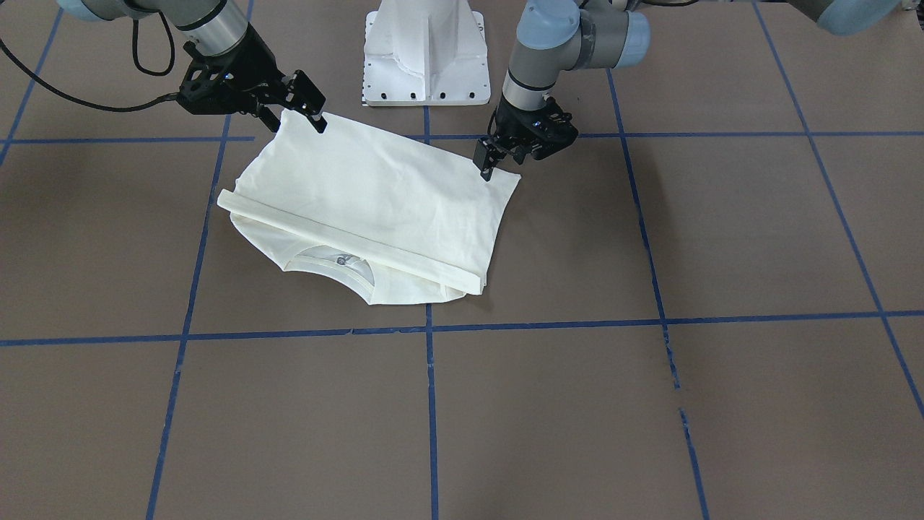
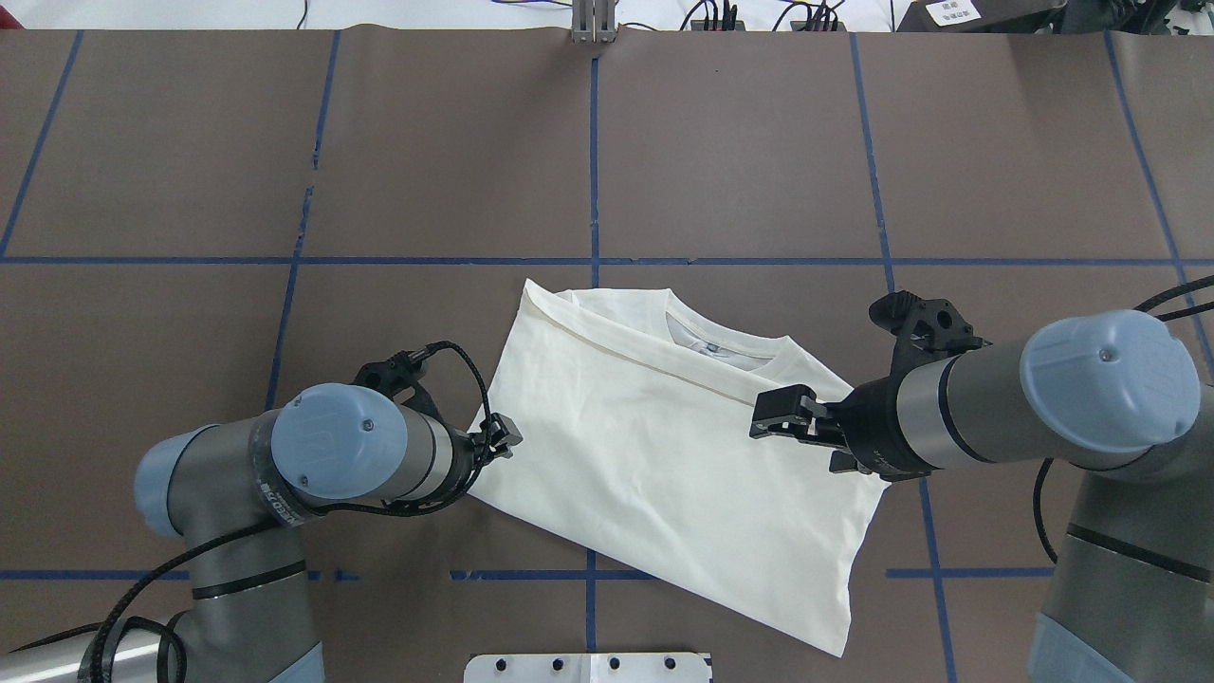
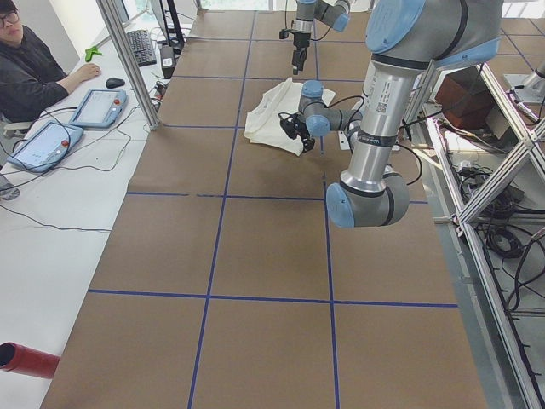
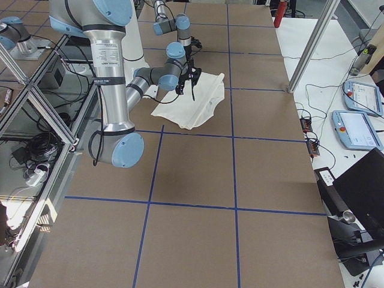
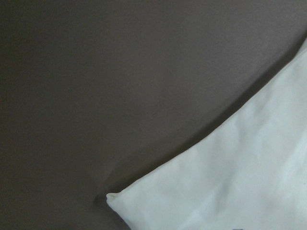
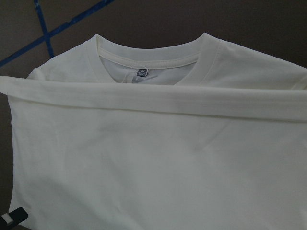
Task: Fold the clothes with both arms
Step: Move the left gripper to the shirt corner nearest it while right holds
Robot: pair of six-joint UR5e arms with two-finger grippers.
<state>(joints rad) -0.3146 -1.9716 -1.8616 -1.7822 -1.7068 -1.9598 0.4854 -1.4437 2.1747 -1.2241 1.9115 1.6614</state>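
Note:
The cream T-shirt lies folded on the brown table, plain side up, collar pointing away from the robot. It also shows in the overhead view. A narrow folded band crosses it just below the collar. My right gripper hovers open over the shirt's near right corner, with one fingertip at the edge of its wrist view. My left gripper stands by the shirt's near left corner, apart from the cloth and seemingly open. Neither gripper holds anything.
The white pedestal base stands just behind the shirt. Blue tape lines grid the brown table. An operator sits with tablets at a side desk in the exterior left view.

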